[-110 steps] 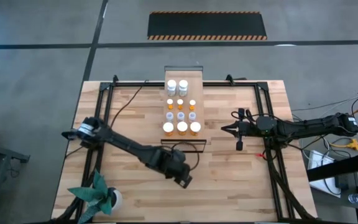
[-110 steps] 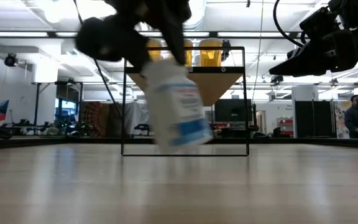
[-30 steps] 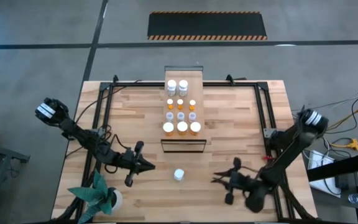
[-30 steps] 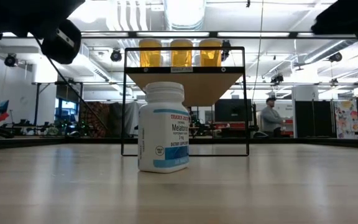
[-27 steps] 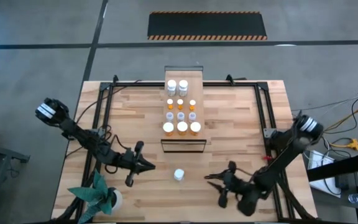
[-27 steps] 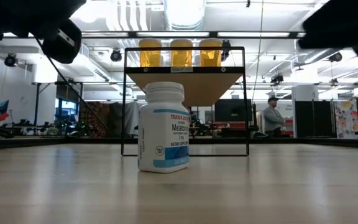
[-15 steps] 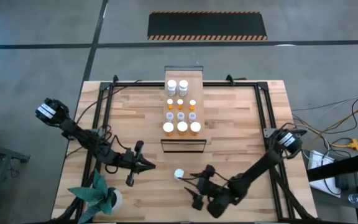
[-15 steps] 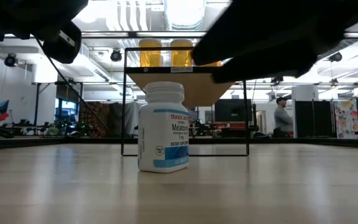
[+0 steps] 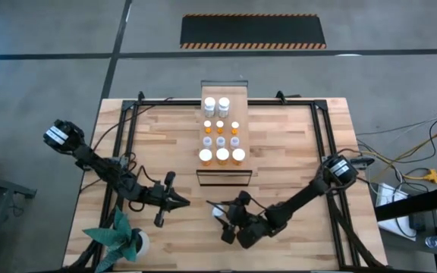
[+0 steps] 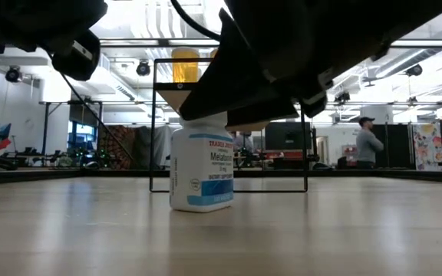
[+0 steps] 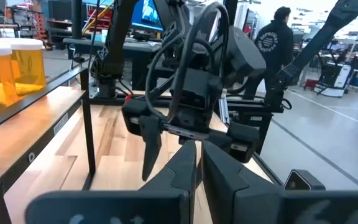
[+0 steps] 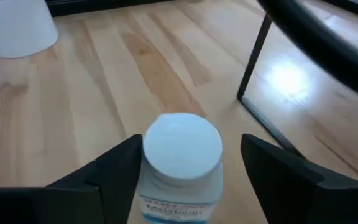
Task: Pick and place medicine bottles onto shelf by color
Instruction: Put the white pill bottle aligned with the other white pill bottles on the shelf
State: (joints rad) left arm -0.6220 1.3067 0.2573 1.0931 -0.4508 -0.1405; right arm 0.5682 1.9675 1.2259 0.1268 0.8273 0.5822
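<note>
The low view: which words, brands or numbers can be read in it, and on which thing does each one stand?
"TRADER JOE'S": top of the label on the white plastic bottle with a white cap, barely legible.
"Melatonin": same label, below the brand.
Smaller lines on that label: too small to read.
Strip on the light-wood shelf front edge: unreadable.

2 dark arms w/ black cables, white wrist bands; black wedge-shaped gripper fingers (image 12: 278, 171).

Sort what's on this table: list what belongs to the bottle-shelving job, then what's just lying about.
Job:
white bottle standing on the table, between the open right gripper's fingers
bottles already on the shelf
shelf
left gripper, shut, waiting nearby

Lying about:
potted plant
</note>
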